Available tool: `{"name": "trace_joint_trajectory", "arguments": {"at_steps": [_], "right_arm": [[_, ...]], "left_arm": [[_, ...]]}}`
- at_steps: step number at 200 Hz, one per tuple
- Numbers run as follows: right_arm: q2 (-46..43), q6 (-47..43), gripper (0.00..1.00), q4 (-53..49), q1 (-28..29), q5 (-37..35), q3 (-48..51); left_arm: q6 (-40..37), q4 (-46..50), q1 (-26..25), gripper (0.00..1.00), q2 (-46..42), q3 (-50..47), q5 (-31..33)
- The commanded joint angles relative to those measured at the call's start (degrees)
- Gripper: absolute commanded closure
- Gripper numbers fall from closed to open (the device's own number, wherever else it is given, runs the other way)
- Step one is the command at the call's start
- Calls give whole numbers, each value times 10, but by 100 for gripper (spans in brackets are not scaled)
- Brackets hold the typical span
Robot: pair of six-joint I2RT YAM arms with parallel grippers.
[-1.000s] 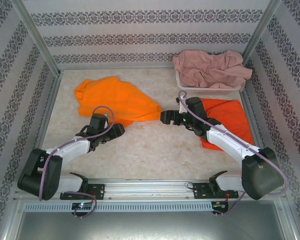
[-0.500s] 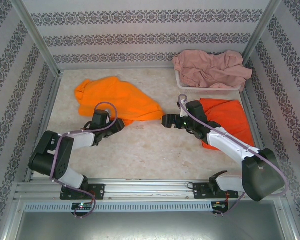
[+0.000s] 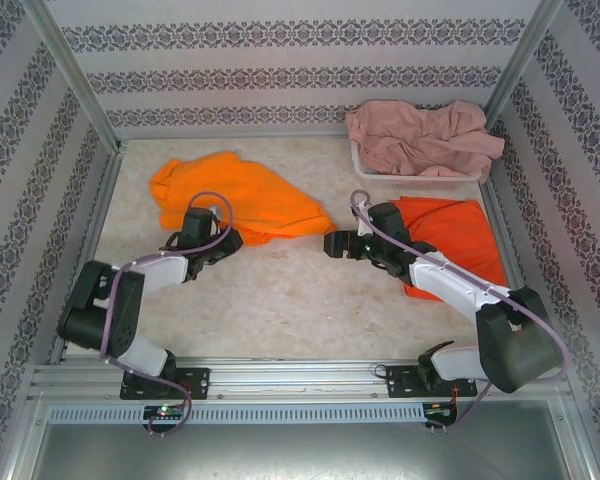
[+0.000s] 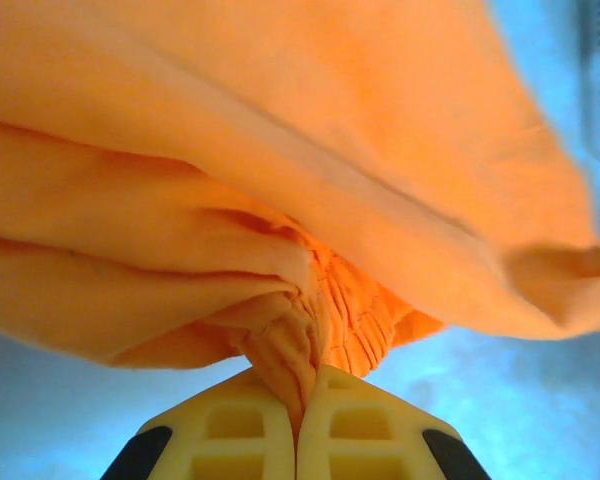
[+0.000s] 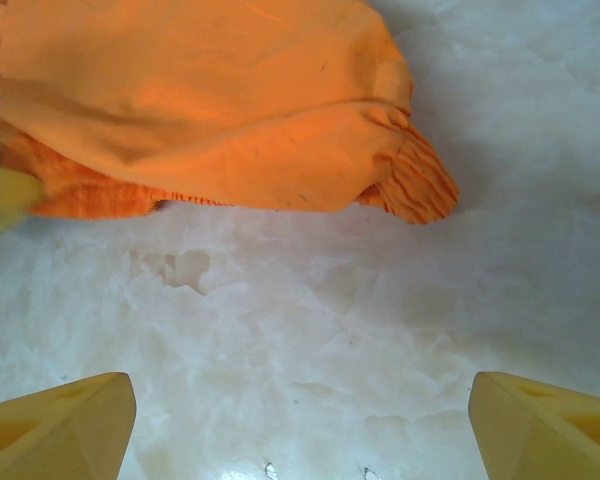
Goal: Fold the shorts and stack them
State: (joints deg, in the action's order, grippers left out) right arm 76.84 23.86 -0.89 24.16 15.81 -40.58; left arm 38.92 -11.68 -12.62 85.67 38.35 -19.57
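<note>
Left of centre, my left gripper [image 3: 230,240] clamps the orange shorts' [image 3: 242,195] waistband [image 4: 348,312], likely for spreading; right gripper [image 3: 330,243], wide, faces the other end.

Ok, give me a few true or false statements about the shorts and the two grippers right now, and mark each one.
1. The left gripper is shut on an edge of the left orange shorts. True.
2. The right gripper is holding cloth. False: its jaws stand open over the bare table, with nothing between them.
3. The pink shorts lie flat on the table. False: they are heaped in the white basket at the far right corner.
4. The right orange shorts lie partly under the right arm. True.
</note>
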Motion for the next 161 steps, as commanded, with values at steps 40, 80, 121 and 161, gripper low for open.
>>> {"name": "trace_joint_trajectory", "arguments": {"at_steps": [40,80,121,161], "right_arm": [[-53,-27,14,22,12,13,-24],[-108,-60,15,28,53,13,-24],[-124,-102,14,13,133,-38,-44],[-85,-43,13,28,148,-34,-75]], "left_arm": [[-149,301,6,100,-167,264,-6],[-168,387,6,100,-146,371,-44],[-143,349,4,100,-143,374,-99],[-123,295,5,100,-152,343,-150]]}}
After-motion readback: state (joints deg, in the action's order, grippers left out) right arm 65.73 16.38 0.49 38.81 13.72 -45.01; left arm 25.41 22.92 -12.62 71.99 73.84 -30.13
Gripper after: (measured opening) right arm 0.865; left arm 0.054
